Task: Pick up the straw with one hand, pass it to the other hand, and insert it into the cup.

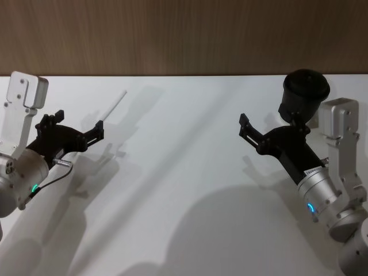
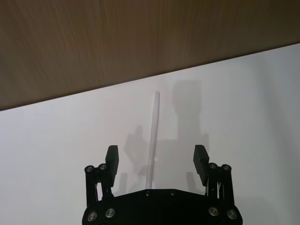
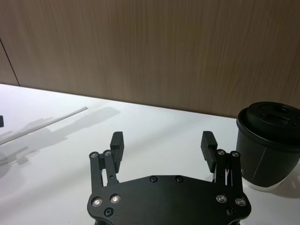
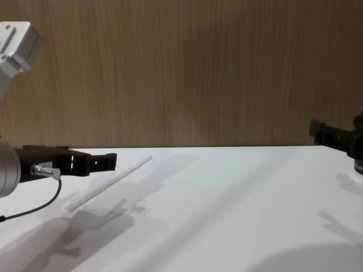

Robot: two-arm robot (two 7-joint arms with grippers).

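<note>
The straw [image 1: 114,106] lies flat on the white desk [image 1: 190,190], far on the left. The left gripper [image 1: 78,123] hangs over its near end, fingers wide apart. The right gripper [image 1: 248,131], also wide apart, is beside the black cup [image 1: 305,92].

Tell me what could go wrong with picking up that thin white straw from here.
1. The thin white straw lies flat on the smooth white table; the open left gripper may push or roll it aside rather than pinch it.
2. It straddles the straw's near end, so a grasp there may let the long free part droop at handover.
3. The lidded black cup stands close beside the open right gripper, which could knock it.
</note>
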